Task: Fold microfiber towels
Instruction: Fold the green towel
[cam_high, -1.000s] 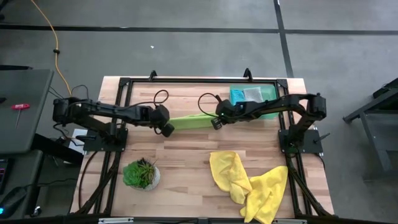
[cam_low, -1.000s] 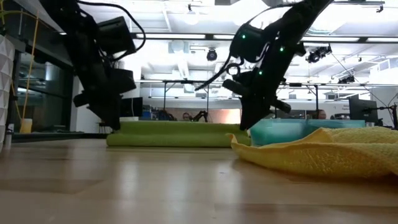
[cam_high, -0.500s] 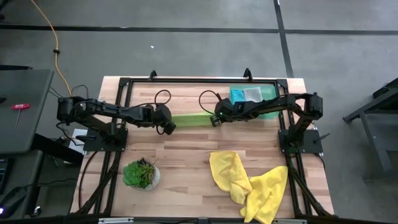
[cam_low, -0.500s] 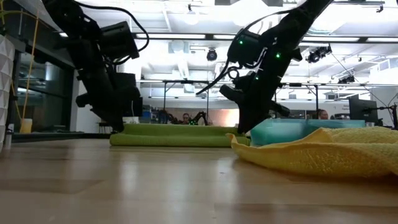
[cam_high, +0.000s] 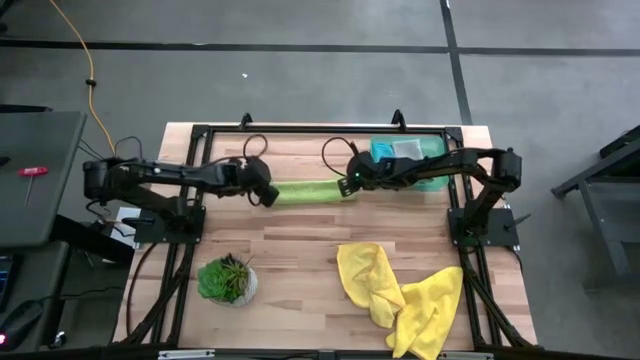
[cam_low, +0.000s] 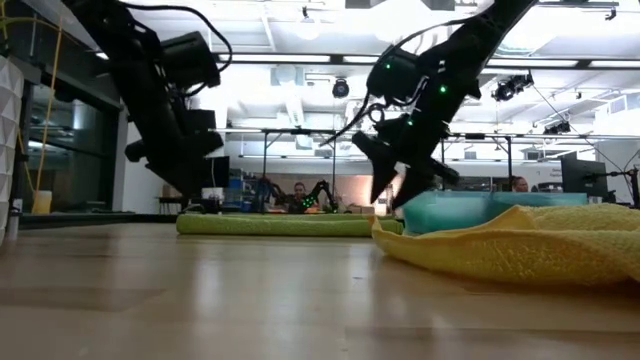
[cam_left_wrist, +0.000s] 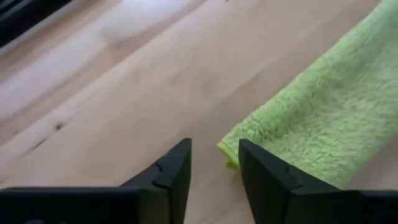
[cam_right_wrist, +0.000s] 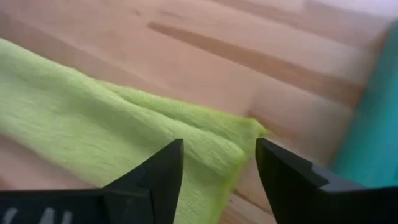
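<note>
The green towel (cam_high: 307, 191) lies as a long, narrow folded band on the bench (cam_high: 300, 250), near the far edge and roughly midway along it. The left gripper (cam_high: 268, 193) sits at one end of the band and the right gripper (cam_high: 347, 184) at the other. Both are released: in each wrist view the fingers stand apart, and the towel's end lies on the wood below the tips, partly in view between them. In the low view both grippers hang just above the band rather than pressing on it.

Two yellow towels (cam_high: 402, 291) lie crumpled together near the front right corner, unfolded. A teal towel (cam_high: 384, 153) and a pale towel (cam_high: 405, 150) sit on the tray (cam_high: 436, 180) at the far right corner. A potted plant (cam_high: 227, 279) stands toward the front left.

The cloth looks soft, thin and light, with a fuzzy pile that should give the fingers good purchase and is unlikely to slip. It has no stiffness, so it will droop and bunch when lifted, and the folded layers may slide apart if only the top one is caught. The best hold is probably at the two end corners, pinching through every layer at once, with both ends raised together so the band stays even for the next fold.
</note>
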